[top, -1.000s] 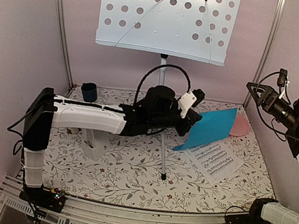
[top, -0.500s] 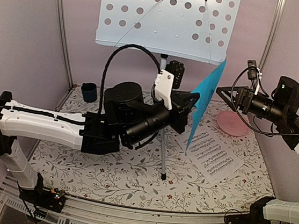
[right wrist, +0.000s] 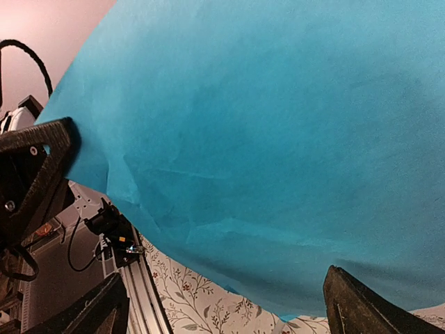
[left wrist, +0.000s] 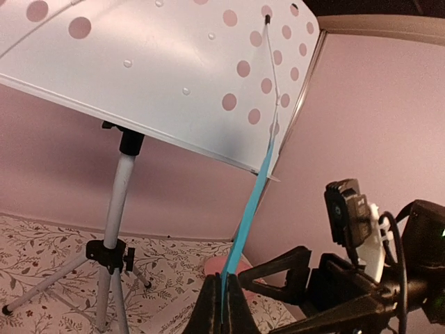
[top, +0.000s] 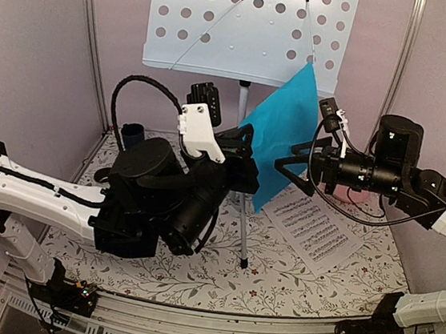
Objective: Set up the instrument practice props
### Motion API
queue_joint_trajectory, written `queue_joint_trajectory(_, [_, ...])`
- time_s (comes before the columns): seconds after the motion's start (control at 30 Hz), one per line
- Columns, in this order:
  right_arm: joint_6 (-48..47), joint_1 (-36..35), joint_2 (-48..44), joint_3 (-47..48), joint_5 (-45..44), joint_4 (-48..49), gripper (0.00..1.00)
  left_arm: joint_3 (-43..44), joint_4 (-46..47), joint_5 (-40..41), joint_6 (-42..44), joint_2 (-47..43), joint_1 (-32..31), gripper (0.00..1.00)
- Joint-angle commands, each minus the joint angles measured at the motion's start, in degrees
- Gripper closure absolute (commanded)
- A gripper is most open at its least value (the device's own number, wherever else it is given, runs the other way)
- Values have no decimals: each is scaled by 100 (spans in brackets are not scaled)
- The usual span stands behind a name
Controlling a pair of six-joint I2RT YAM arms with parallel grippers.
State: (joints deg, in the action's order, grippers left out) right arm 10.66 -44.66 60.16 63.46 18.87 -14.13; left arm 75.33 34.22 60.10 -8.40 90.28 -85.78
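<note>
The pale perforated music stand [top: 247, 29] rises on its silver tripod [top: 240, 201] at the back. My left gripper [top: 248, 160] is shut on the lower left edge of the blue music sheet [top: 279, 137], holding it upright with its top corner in the air in front of the stand's lower right lip. In the left wrist view the blue sheet [left wrist: 252, 202] runs edge-on from my shut left gripper [left wrist: 222, 306] up in front of the stand [left wrist: 160, 76]. My right gripper [top: 287, 160] stands open just right of the sheet, apart from it. The blue sheet [right wrist: 264, 125] fills the right wrist view above the open right gripper [right wrist: 222, 313]. A white music sheet [top: 314, 230] lies flat on the table.
A dark blue cup [top: 132, 134] stands at the back left, partly behind the left arm. A pink plate [left wrist: 217, 268] lies at the back right beyond the sheet. The floral table cover [top: 291, 279] runs to the metal rail [top: 205, 326] at the near edge. Pink walls close in on both sides.
My left arm has raised the blue sheet from near the table up in front of the stand's lower right edge. My right arm has swung left and down towards the sheet, jaws open.
</note>
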Motion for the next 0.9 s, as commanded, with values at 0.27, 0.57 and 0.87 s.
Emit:
queue_joint_trajectory(0.27, [-452, -1931, 1361, 810, -2035, 251, 1, -76, 2162, 1638, 1142, -32, -685, 100])
queue_joint_trajectory(0.57, [-348, -2835, 1454, 369, -4024, 1084, 1, 34, 2641, 2319, 1015, 61, -775, 100])
queue_joint_trajectory(0.87, [-710, -3783, 2167, 683, -5904, 1341, 1, 261, 5174, 2518, 3199, 644, -989, 100])
